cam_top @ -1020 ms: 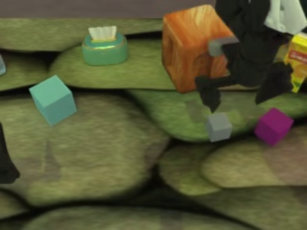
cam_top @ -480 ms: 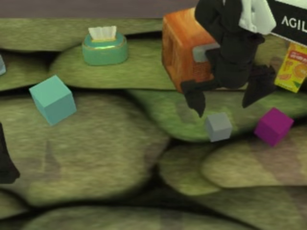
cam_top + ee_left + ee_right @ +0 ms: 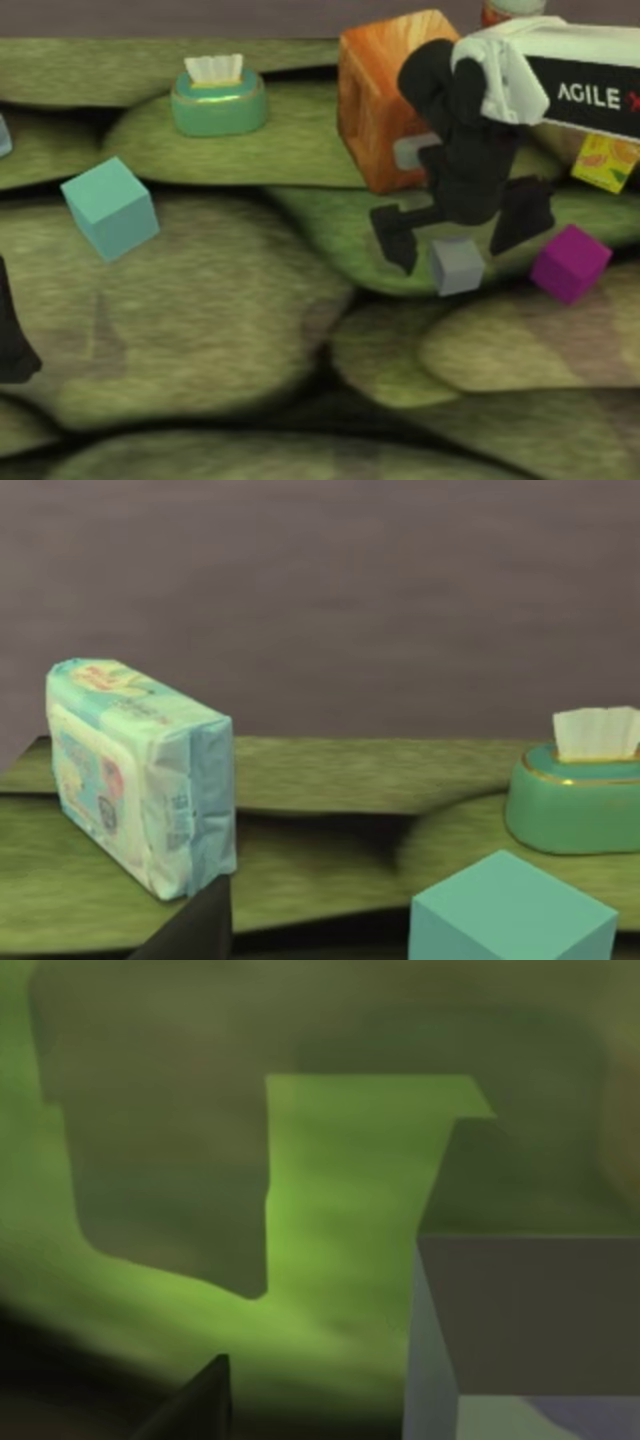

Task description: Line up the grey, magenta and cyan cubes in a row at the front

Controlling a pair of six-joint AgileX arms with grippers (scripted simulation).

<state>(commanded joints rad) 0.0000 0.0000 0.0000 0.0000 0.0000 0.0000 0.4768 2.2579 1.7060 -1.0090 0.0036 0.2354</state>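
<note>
Right now the right gripper [image 3: 455, 235] hangs spread open over the grey cube [image 3: 457, 266] on the bench's right side, lined up with it, so descending should bring a finger down on either side without landing on top or knocking it toward the nearby magenta cube [image 3: 570, 263].

Orange wood-grain block [image 3: 375, 95] stands at back of table, right of centre, partly covered from above. Round teal tissue box [image 3: 218, 100] w/ white tissue sticking out top sits at back, left of centre, well apart from block; also seen in left wrist view [image 3: 575, 805]. Yellow carton w/ orange-fruit print [image 3: 603, 160] near right edge, mostly hidden. Pack of wet wipes [image 3: 135, 775], pale blue-green wrapper, stands on its edge at far left of table; only a sliver shows in top view. Table cover [image 3: 230, 340] is mottled olive-green w/ dark seams.
</note>
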